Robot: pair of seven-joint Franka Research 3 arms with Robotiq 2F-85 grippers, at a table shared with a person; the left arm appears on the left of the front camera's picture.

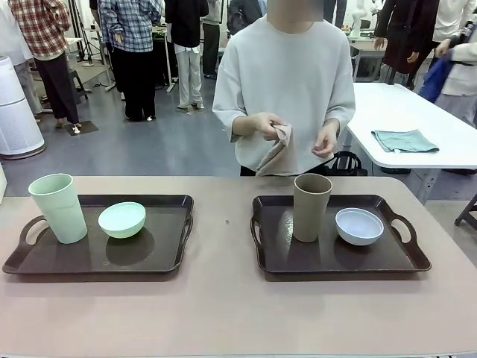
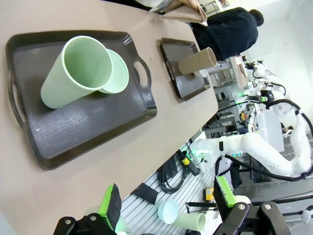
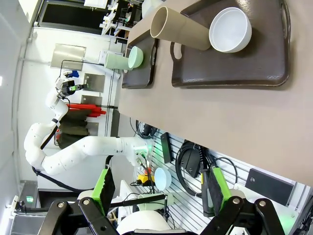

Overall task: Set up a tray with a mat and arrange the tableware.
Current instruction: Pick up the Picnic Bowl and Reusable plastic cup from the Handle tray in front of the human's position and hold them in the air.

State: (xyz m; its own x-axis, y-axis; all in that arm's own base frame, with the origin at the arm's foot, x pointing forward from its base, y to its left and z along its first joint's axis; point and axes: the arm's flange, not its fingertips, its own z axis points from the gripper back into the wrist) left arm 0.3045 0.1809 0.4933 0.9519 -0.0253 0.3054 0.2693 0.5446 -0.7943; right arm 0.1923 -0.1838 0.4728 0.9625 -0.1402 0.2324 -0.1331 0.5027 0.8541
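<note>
Front view: two dark brown plastic trays with handles lie side by side on the beige tabletop [image 1: 223,306]. A bare strip separates them, and a wide clear band runs along the near edge. On the left tray [image 1: 160,253] a tall pale green matte plastic cup [image 1: 59,207] stands upright at the left end. A small mint green round bowl [image 1: 122,219] sits upright just beside it. On the right tray [image 1: 287,257] a tall tan-brown plastic cup [image 1: 311,206] stands left of centre, with a pale bluish-white round bowl [image 1: 359,226] just beside it toward the right handle. Beyond the far edge a person holds a hanging tan cloth mat [image 1: 279,153] in one hand [image 1: 264,124], above the tabletop.

Left wrist view: the left gripper [image 2: 167,199] hangs spread wide with nothing between its green pads, off the tabletop's near edge, well apart from the left tray.

Right wrist view: the right gripper [image 3: 159,185] is likewise spread and empty, off the near edge and clear of the right tray.
</note>
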